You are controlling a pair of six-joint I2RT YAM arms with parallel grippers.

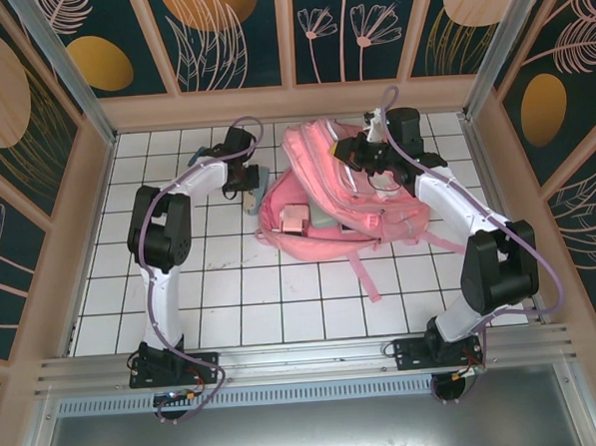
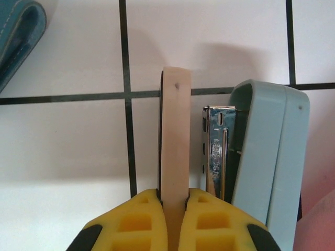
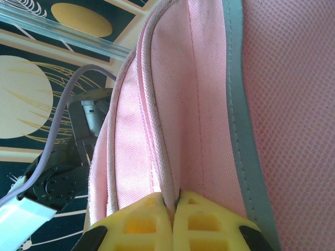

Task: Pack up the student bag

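The student bag, a large pink fabric backpack with a pale reflective strip, lies slumped on the white tiled table with its mouth gaping open. Inside the mouth sit a small pink box and a grey-green flat item.

The right gripper is clenched on the bag's upper rim. It pinches a fold of fabric beside the piped seam and holds that edge up.

I judge the bag to be light, soft and floppy. It will likely sag and fold wherever it is not held, though the woven cloth should give a sure grip without slipping. The best hold looks to be that stitched, piped edge or a strap, where the layers are doubled. The mesh panel next to the reflective strip would probably stretch.

Just outside the bag's mouth, the left gripper is closed tight on a thin, flat peach-coloured slab, grasping it edge-on by one end. The slab is one arm of a pale blue-green stapler with a chrome magazine. Farther from the bag lies a teal stitched case.
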